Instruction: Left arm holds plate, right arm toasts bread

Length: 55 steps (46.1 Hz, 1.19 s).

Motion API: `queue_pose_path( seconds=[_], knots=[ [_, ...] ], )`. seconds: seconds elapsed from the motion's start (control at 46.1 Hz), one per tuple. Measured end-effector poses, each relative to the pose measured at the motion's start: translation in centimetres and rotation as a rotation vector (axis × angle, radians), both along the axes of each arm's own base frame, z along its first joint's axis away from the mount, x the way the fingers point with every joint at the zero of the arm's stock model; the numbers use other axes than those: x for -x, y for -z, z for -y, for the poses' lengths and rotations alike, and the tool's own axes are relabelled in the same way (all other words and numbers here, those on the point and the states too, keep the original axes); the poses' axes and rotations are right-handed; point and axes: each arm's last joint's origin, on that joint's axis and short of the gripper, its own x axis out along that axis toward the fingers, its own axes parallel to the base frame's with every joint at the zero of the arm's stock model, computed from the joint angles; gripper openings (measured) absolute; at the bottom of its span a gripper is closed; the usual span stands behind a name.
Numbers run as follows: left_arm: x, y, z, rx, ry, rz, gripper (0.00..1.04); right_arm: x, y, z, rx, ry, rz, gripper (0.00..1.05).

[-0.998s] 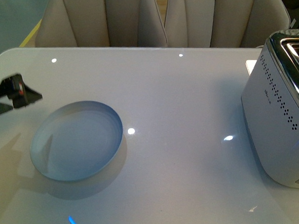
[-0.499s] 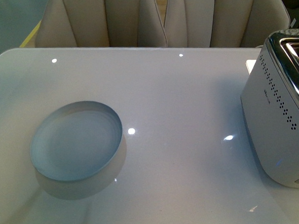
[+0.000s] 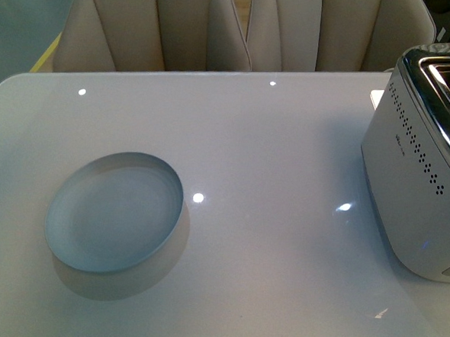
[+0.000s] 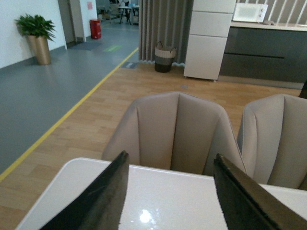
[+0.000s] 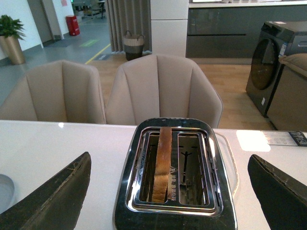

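Bread [image 5: 163, 163] stands upright in the toaster [image 5: 175, 177] slot, centre of the right wrist view; we judge it light and crumbly, best pinched by its top crust. Both jaws stand spread, empty. The plate [image 3: 114, 211] sits lower left on the desk [image 3: 270, 150].

Table [image 3: 285, 149]: smooth, glossy white top mirroring ceiling lights. Plate [image 3: 114, 212]: pale blue-white, satin, translucent-looking, with a smooth low rim; toaster [image 3: 424, 179]: matt silver-white perforated casing under a polished chrome top [image 5: 173, 165], holding tan bread [image 5: 162, 163] with a coarse, darker crust. Chairs [image 4: 177, 134]: beige, matt, seamed upholstery; gripper fingers [image 4: 103, 201]: dull black, faintly scuffed.
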Motion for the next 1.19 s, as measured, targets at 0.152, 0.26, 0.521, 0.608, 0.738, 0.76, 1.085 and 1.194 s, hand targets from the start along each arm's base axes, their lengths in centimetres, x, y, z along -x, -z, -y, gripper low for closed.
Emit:
queue_pose_path(
  seconds=[0.152, 0.26, 0.521, 0.608, 0.738, 0.76, 1.085, 1.194],
  knots=[
    [2.8, 1.6, -1.1, -0.012, -0.010, -0.014, 0.28, 0.0, 0.0, 0.0, 0.000, -0.001, 0.000, 0.96],
    [5.1, 2.6, -1.9, -0.015, -0.009, -0.021, 0.03, 0.0, 0.0, 0.0, 0.000, 0.000, 0.000, 0.96],
    [9.1, 4.0, -3.6, -0.018, -0.003, -0.020, 0.03, 0.0, 0.0, 0.0, 0.000, 0.000, 0.000, 0.96],
    [9.9, 4.2, -3.8, -0.019, -0.011, -0.018, 0.03, 0.0, 0.0, 0.0, 0.000, 0.000, 0.000, 0.96],
    [11.3, 4.6, -3.8, -0.019, -0.008, -0.019, 0.03, 0.0, 0.0, 0.0, 0.000, 0.000, 0.000, 0.96],
    [11.5, 4.8, -3.8, -0.019, -0.008, -0.018, 0.03, 0.0, 0.0, 0.0, 0.000, 0.000, 0.000, 0.96],
    [13.1, 5.6, -3.8, -0.019, -0.008, -0.018, 0.03, 0.0, 0.0, 0.0, 0.000, 0.000, 0.000, 0.96],
    [13.5, 5.4, -3.8, -0.018, -0.008, -0.010, 0.03, 0.0, 0.0, 0.0, 0.000, 0.000, 0.000, 0.96]
  ],
)
